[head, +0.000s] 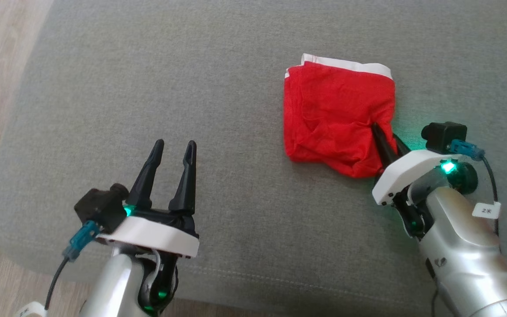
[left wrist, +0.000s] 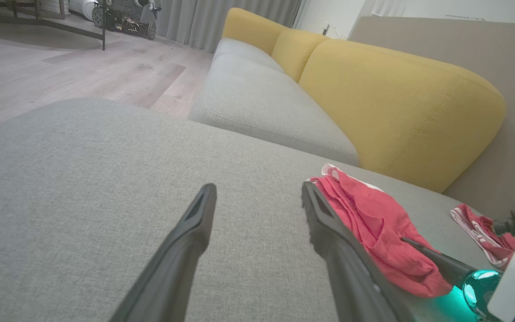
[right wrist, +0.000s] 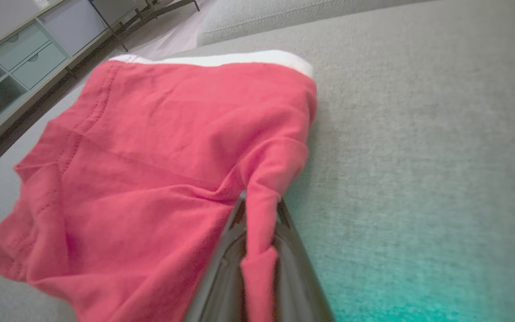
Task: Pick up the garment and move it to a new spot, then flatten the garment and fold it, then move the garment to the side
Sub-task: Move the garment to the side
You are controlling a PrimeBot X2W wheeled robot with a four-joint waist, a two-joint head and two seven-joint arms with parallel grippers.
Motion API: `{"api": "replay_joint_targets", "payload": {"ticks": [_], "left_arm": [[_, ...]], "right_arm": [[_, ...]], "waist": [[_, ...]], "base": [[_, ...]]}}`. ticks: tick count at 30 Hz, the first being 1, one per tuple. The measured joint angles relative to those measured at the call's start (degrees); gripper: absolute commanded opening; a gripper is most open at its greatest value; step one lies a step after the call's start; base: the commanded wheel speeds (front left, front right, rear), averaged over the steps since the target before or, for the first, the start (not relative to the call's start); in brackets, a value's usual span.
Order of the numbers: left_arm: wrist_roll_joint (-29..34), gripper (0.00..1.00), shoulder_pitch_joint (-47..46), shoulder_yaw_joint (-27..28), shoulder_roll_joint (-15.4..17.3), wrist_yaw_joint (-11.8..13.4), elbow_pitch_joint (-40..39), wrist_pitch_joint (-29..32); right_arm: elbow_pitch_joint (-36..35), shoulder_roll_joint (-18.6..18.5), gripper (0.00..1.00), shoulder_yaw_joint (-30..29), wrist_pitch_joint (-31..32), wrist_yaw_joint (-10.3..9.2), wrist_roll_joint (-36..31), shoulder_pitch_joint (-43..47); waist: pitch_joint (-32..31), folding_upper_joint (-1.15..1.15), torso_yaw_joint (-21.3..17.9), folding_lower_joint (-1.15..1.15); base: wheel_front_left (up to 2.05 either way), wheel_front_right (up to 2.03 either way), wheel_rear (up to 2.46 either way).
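The red garment (head: 332,110) lies folded into a rough square on the grey sofa seat (head: 192,66), toward its right side. It looks like thin knit cotton: light, limp, nothing to break, and unlikely to slide on the woven cushion. Lifted by one point, I'd expect it to sag and fall open.

The right pincer (head: 385,132) is pressed together on a raised ridge of cloth at the near right corner, pinching the garment. A hold along the white band (head: 350,64) or at two corners would likely keep the fold better.

The left pincer (head: 175,143) hangs spread over bare cushion, well apart from the garment.

Counted — one red garment, one striped red-and-white cloth (left wrist: 476,230) off to the right, two pincers.
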Motion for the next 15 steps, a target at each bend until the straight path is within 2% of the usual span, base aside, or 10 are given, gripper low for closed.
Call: {"api": "replay_joint_targets", "payload": {"ticks": [9, 15], "left_arm": [[0.10, 1.00, 0.00, 0.57, 0.01, 0.00, 0.24, 0.00], [0.67, 1.00, -0.48, 0.14, 0.01, -0.09, -0.36, 0.00]], "right_arm": [[2.42, -3.88, 0.00, 3.77, -7.46, 0.00, -8.31, -2.97], [-0.24, -7.10, 0.00, 6.44, -9.20, 0.00, -14.69, -5.75]], "waist": [[-1.10, 0.00, -3.31, 0.00], [-1.37, 0.00, -7.63, 0.00]], "base": [[0.00, 0.00, 0.00], [0.00, 0.00, 0.00]]}}
